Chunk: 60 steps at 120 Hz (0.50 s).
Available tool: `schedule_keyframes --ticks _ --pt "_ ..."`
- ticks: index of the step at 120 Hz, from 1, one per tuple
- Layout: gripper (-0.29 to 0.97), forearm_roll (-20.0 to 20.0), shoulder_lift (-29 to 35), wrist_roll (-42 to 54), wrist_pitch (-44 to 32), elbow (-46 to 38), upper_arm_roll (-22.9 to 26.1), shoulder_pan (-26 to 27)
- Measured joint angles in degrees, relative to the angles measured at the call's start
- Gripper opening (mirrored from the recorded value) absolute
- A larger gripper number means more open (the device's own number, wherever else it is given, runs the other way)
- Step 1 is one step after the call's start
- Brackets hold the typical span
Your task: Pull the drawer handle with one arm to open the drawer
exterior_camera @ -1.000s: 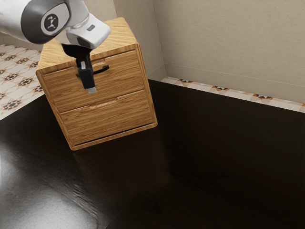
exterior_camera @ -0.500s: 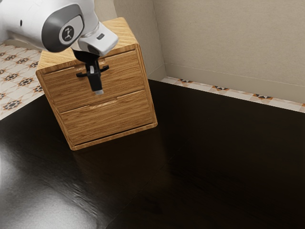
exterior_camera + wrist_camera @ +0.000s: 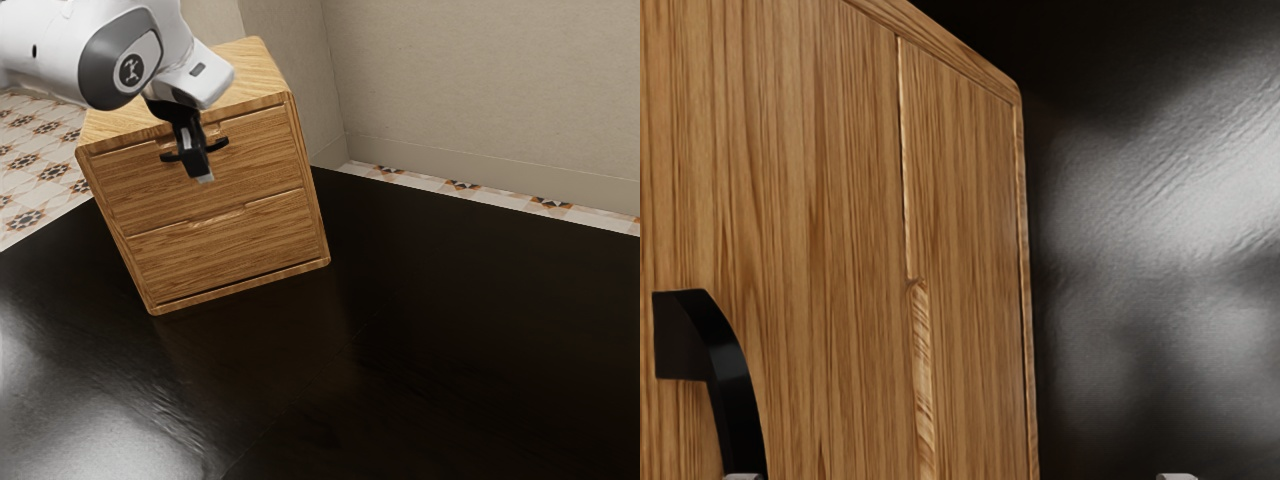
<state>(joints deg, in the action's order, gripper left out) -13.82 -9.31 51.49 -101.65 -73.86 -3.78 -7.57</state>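
Gripper (image 3: 200, 168) at top drawer's (image 3: 255, 160) handle (image 3: 700, 330) | we see our jaws wide apart | drawer front flush | wooden cabinet (image 3: 225, 245) at table's (image 3: 450, 350) far corner

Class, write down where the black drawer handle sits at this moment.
The black handle is on the top drawer front of the wooden cabinet, in the exterior view's upper left, with the tool crossing in front of it.
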Motion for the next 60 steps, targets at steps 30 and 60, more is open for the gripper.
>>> schedule_keyframes --ticks 30,60 --pt "0.44 0.5 -1.1 1.0 -1.8 0.1 -1.1 0.0" --pt "0.44 0.6 -1.9 1.8 -3.4 0.1 -2.1 -0.1"
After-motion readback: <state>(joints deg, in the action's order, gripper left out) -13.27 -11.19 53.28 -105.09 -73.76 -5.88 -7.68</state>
